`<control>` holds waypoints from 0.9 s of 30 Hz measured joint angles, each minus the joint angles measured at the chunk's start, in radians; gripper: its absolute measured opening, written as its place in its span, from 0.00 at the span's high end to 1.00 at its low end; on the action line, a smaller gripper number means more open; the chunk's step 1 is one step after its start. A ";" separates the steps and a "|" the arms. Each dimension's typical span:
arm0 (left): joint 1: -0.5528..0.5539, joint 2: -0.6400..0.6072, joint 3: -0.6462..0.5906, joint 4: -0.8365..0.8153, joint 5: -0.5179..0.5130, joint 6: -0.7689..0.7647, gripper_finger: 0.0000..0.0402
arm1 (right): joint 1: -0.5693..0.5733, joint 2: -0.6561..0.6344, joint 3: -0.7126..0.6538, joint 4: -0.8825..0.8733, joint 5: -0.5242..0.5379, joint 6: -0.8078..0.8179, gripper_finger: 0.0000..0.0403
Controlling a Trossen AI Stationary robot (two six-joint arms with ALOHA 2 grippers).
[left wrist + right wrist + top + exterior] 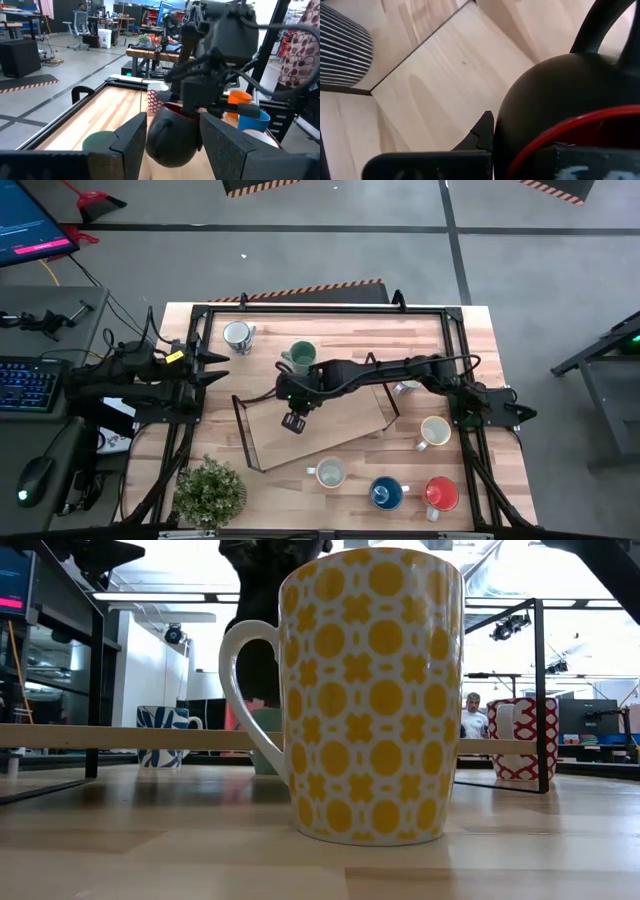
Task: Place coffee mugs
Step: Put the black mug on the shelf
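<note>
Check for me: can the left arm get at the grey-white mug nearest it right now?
Probably yes. The grey-white mug stands close by the open left gripper, with only bare wood between them. The right gripper holds the black mug with a red inside farther along, seemingly clear of that path.

A grey floor [520,280] carries dark lines and hazard-striped tape [320,288]. A desk beside the table holds a keyboard [28,383], mouse [36,477] and lit monitor [30,225]. Beyond are an office chair [79,25], workbenches [150,50], a seated person [473,716], and bright ceiling light [180,570].
</note>
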 joint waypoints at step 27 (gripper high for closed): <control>0.000 0.000 0.000 -0.046 -0.001 0.001 0.57 | 0.017 0.047 -0.003 -0.063 -0.056 0.275 1.00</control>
